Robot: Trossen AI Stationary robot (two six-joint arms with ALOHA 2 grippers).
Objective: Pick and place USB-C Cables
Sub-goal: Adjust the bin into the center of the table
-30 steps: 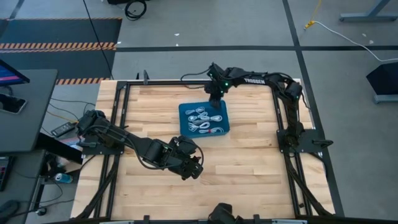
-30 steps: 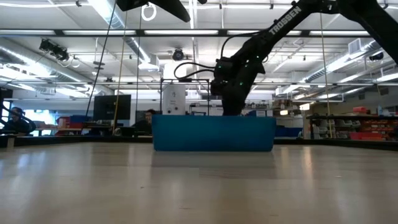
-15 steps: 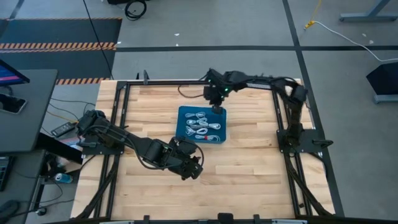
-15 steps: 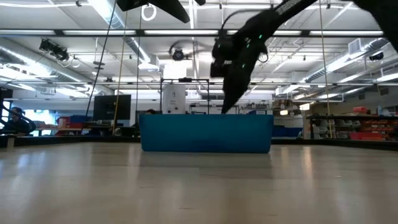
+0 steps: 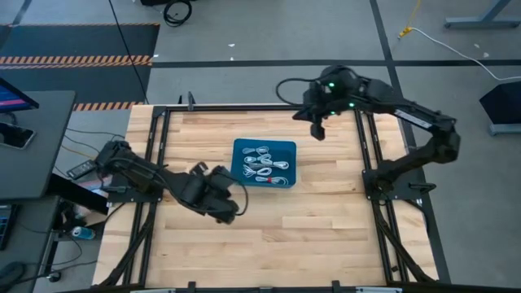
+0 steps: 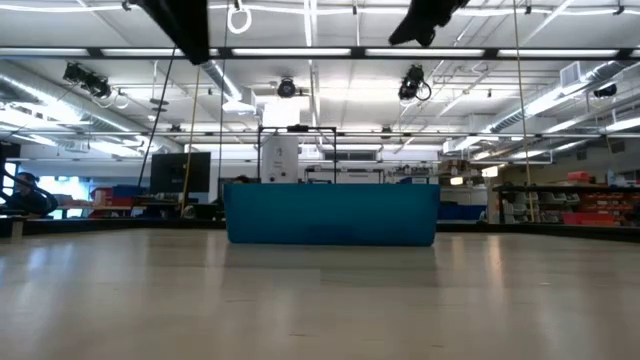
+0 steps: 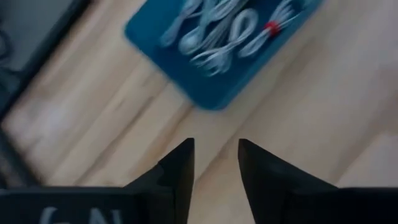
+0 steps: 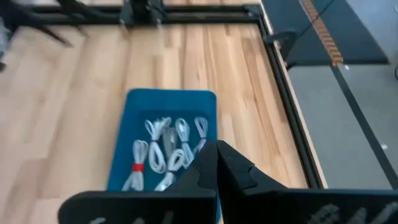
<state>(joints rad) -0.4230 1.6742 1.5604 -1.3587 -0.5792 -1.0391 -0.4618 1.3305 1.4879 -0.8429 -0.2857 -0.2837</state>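
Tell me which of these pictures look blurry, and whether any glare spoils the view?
Left wrist view: smeared, the blue tray and USB-C cables soft-edged. Right wrist view: slightly soft too, though the red-banded bundle still reads. High view: crisp, evenly lit, no strong shadows. Low view: bright ceiling light strips glare overhead, and the wooden table reflects a pale sheen.

Silvery-white coiled USB-C cables (image 5: 265,163), bunched together inside blue tray (image 5: 241,146), one tied with red band (image 5: 270,180)

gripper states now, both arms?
Left gripper: jaws open, empty, above bare wood near the blue tray of coiled silvery USB-C cables.
Right gripper: jaws shut, empty, raised beside the tray.
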